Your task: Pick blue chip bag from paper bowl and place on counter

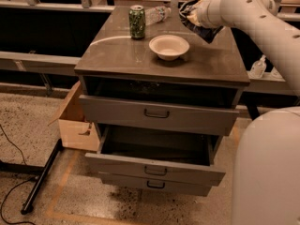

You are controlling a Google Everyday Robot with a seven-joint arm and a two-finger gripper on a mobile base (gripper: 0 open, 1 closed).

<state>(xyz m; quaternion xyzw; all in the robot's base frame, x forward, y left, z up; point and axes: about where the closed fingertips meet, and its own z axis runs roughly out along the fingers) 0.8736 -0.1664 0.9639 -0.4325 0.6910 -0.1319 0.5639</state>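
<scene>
- Dark navy foil, crinkled: the blue chip bag (208,32) hangs from the gripper (191,16) above the back right part of the tabletop (122,55), out of the paper bowl (169,46) and not yet set down.
- The jaws look clenched on the bag's upper part, though the white wrist hides most of the grip.
- I judge the bag to be light, soft and slippery, with chips inside that crush easily. A pinch on a flat crimped edge should hold better than one on the puffed middle.
- The bowl sits upright and empty near the middle of the tabletop, just in front of the bag.
- A green soda can (137,21) stands beyond the bowl, and a clear plastic bottle (157,14) lies beside it at the back edge.
- Below, two cabinet drawers stand open.
</scene>
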